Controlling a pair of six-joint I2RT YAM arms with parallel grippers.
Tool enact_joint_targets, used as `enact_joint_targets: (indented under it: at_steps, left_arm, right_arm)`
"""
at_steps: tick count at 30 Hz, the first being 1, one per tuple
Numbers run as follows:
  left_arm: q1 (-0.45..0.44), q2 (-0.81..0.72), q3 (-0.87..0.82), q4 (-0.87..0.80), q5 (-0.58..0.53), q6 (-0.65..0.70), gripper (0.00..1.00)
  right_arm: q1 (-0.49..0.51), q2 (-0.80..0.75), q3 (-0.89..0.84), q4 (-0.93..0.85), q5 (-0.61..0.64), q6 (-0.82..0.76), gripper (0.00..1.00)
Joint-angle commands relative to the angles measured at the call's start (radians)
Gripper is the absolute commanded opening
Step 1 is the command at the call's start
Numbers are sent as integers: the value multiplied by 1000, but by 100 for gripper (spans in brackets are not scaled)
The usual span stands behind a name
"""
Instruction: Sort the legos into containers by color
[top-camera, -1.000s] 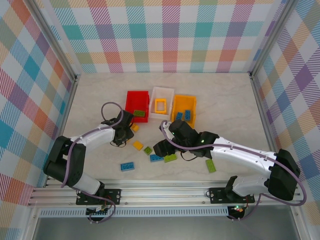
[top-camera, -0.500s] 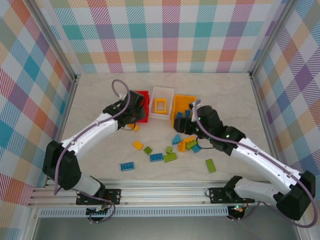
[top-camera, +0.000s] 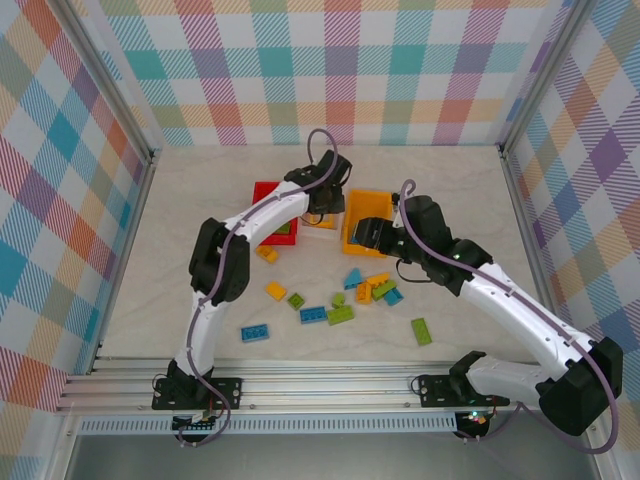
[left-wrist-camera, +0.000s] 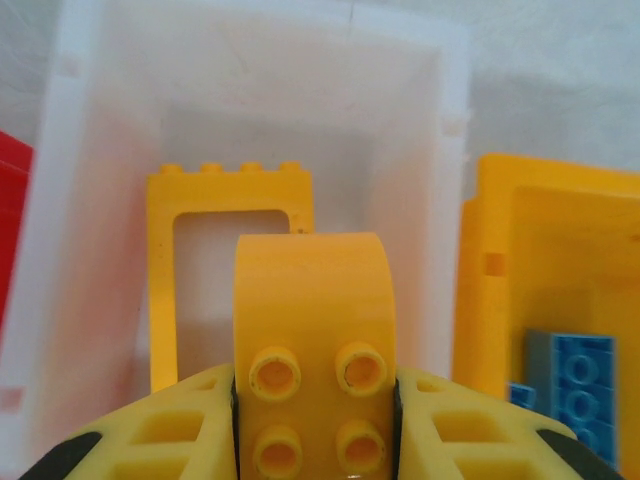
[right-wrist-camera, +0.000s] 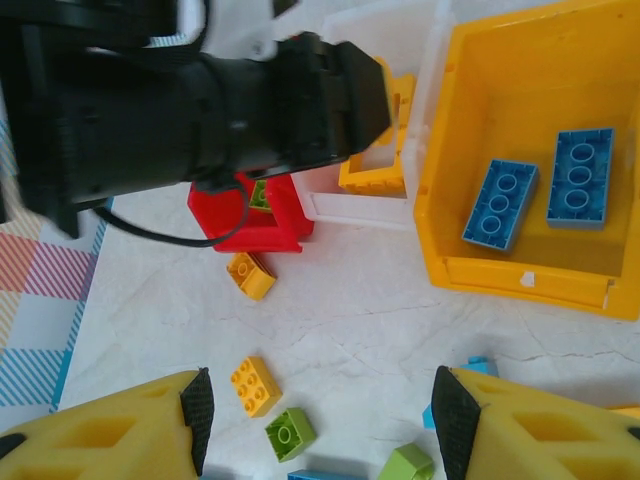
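The right claw (right-wrist-camera: 320, 425) has its yellow fingers (right-wrist-camera: 100, 430) spread wide, with loose bricks on the bench (right-wrist-camera: 360, 320) showing between them. Beyond, the orange-yellow bin (right-wrist-camera: 480, 272) holds two blue bricks (right-wrist-camera: 500, 205) side by side. Just left of it, the white bin (right-wrist-camera: 355, 208) with a yellow frame (right-wrist-camera: 372, 180) inside is largely covered by the black left arm (right-wrist-camera: 200, 110). The red bin (right-wrist-camera: 250, 228) holds a lime green brick (right-wrist-camera: 258, 193). Two orange-yellow bricks (right-wrist-camera: 250, 275) and a second green brick (right-wrist-camera: 290, 432) lie loose on the bench.

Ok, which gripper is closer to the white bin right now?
Left. The left gripper is directly above the white bin, shut on a yellow brick. The right gripper hangs open off to that bin's right, by the orange-yellow bin's near side.
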Motion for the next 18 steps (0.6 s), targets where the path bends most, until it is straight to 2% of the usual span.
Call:
enact_joint_targets:
  at_steps: [1,8,14,18]
  left_arm:
    - [27,19,53,-67,12,30,33]
    - [33,15,65,-97,41,24,56]
    - [23,-105,7,-71,36,8,57]
    - [-3,-236,-92,-32,27,-6,57]
  right_arm:
    - [-7,5,19,7,-35,5,62]
    - [-7,1,-8,-11,-52,4,64]
    - [-7,-39,-13,-98,-12,2,64]
    - [-7,-80,-7,-254,77,46,60]
